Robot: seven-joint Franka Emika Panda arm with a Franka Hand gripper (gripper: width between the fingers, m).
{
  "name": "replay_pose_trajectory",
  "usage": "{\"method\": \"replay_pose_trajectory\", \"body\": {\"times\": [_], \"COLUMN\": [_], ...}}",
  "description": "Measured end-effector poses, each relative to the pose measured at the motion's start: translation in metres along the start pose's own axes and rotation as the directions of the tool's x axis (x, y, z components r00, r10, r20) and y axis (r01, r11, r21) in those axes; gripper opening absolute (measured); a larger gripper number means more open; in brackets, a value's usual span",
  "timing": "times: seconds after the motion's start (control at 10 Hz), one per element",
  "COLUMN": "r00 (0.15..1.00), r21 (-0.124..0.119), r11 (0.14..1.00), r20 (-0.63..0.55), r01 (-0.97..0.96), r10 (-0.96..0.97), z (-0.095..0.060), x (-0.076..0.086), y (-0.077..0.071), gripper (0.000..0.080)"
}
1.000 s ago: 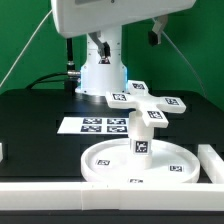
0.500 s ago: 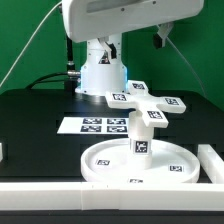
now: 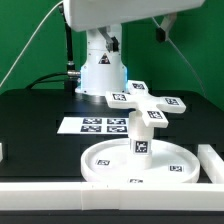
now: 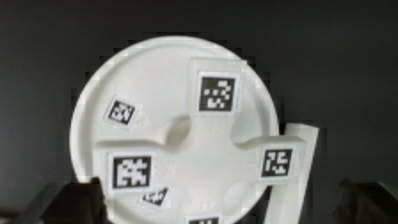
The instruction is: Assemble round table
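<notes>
The round disc (image 4: 178, 110) below the gripper (image 4: 214, 205) looks fairly sharp, and its tags (image 4: 217, 93) are clear to see. The picture's edge cuts off part of it. The dark fingers (image 4: 68, 200) barely peek in there. In the exterior view, the arm (image 3: 120, 15) is cut off too.

The round disc (image 3: 108, 157) looks like white plastic, smooth and a little shiny. The short leg (image 3: 141, 130) and the cross-shaped piece (image 3: 150, 101) look like the same smooth white plastic. Their black and white tags (image 3: 141, 147) look flat and dull, like paper stickers. The table (image 3: 35, 110) is black and dull. The marker board (image 3: 72, 125) is thin, matt white. The robot base (image 3: 103, 72) is shiny white.
</notes>
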State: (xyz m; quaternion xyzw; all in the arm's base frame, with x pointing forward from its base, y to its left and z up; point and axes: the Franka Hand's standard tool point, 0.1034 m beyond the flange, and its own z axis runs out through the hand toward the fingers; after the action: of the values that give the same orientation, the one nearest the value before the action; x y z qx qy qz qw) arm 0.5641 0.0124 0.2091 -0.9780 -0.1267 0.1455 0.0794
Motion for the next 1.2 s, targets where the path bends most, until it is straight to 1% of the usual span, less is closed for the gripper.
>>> {"method": "replay_pose_trajectory", "body": {"times": [0.1,0.2,0.4,0.5,0.6,0.7,0.8,0.9,1.2], "r00": [0.995,0.989,0.959,0.946,0.935,0.930,0.918,0.921,0.921], "r21": [-0.018,-0.025,-0.042,-0.060,-0.102,-0.120,-0.135,-0.130,-0.130], "r11": [0.999,0.999,0.999,0.998,0.991,0.981,0.966,0.969,0.968], "r20": [-0.091,-0.143,-0.284,-0.321,-0.337,-0.318,-0.305,-0.308,-0.305], "r01": [0.032,0.024,0.013,0.021,0.083,0.152,0.221,0.208,0.213], "r10": [-0.034,-0.027,-0.024,-0.039,-0.113,-0.183,-0.253,-0.239,-0.244], "z": [-0.003,-0.002,-0.005,-0.003,0.003,0.012,0.017,0.017,0.018], "x": [0.005,0.004,0.010,0.011,0.016,0.022,0.028,0.029,0.029], "y": [0.003,0.004,0.008,0.010,0.006,-0.003,-0.005,-0.004,-0.003], "gripper": [0.0648,0.0648,0.0648,0.0648,0.0648,0.0648,0.0648,0.0648,0.0648]}}
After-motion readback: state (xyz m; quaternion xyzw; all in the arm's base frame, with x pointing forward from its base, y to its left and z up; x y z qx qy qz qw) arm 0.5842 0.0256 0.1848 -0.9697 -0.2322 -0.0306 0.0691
